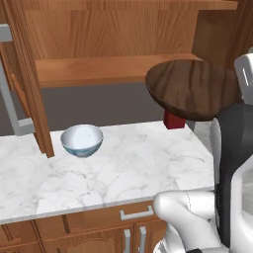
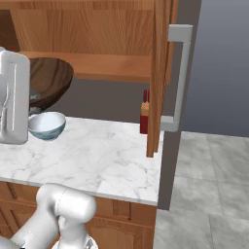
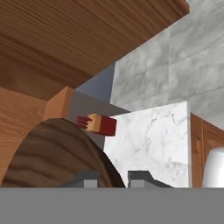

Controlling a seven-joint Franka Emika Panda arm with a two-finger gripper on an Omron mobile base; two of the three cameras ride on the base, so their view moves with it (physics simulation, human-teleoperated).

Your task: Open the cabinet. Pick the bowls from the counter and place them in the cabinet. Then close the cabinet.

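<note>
The gripper (image 3: 111, 178) is clamping the rim of the dark brown wooden bowl (image 1: 193, 88), its two dark finger tips sitting close together on either side of the bowl's edge at the bottom of the hand view. The wooden bowl is hanging in the air above the counter (image 1: 138, 168), tilted so that its broad grained inside is facing the left base camera, and it is riding just below and in front of the cabinet's (image 1: 113, 37) bottom shelf (image 1: 104, 69). The cabinet is standing open above the counter: one door (image 1: 29, 84) is swinging out over the counter's left part in the left base view, with its grey bar handle (image 1: 12, 94) showing beside it, and the other door (image 2: 158, 73) is jutting out edge-on over the counter's right end in the right base view, carrying its own grey bar handle (image 2: 179, 78). The white bowl (image 1: 82, 140) with its pale blue outside is sitting upright on the counter, near the foot of the left door and well apart from the wooden bowl. A small dark red block (image 1: 174, 119) with a tan top is standing at the back of the counter, directly under the lifted wooden bowl in the left base view and just beside the right door in the right base view. Wooden drawers (image 1: 108, 220) with short grey handles are running under the counter's thick edge.
</note>
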